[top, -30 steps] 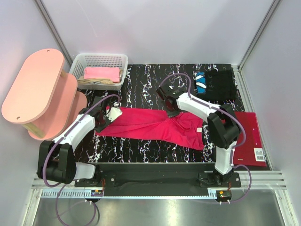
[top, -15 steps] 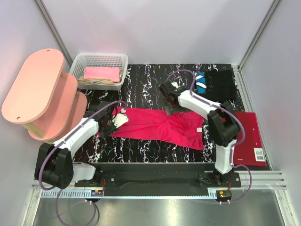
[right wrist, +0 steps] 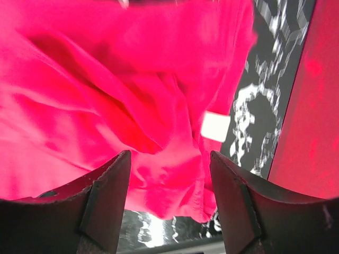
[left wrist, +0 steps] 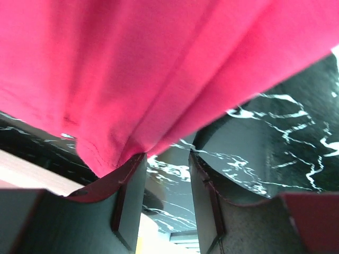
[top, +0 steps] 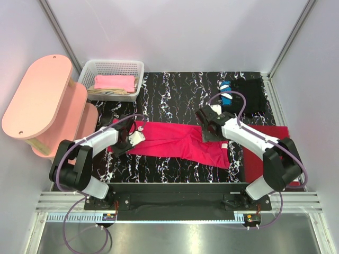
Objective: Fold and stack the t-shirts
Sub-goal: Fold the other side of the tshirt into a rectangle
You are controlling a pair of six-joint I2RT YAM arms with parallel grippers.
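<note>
The crimson-red t-shirt [top: 175, 142] lies spread lengthwise across the middle of the black marbled table [top: 169, 95]. My left gripper [top: 128, 143] is at its left end. In the left wrist view that gripper [left wrist: 165, 159] is open, the cloth edge [left wrist: 106, 153] brushing one fingertip and only table showing between the jaws. My right gripper [top: 207, 127] hovers open over the shirt's right part. The right wrist view shows rumpled red cloth [right wrist: 132, 106] and the white neck tag [right wrist: 216, 126] beyond the wide jaws [right wrist: 169, 159]. A folded black t-shirt [top: 249, 95] with a blue-white patch [top: 226, 94] lies at the back right.
A white basket [top: 87, 71] at the back left holds folded pink [top: 114, 83] and beige [top: 106, 92] tees. A pink three-tier shelf [top: 37, 95] stands at the far left. A flat dark-red rectangle [top: 278, 140] lies at the right, partly under my right arm.
My right gripper opened, let go of the red shirt and moved right and nearer, its arm swinging out to the right. My left gripper shifted slightly right along the shirt's left end.
</note>
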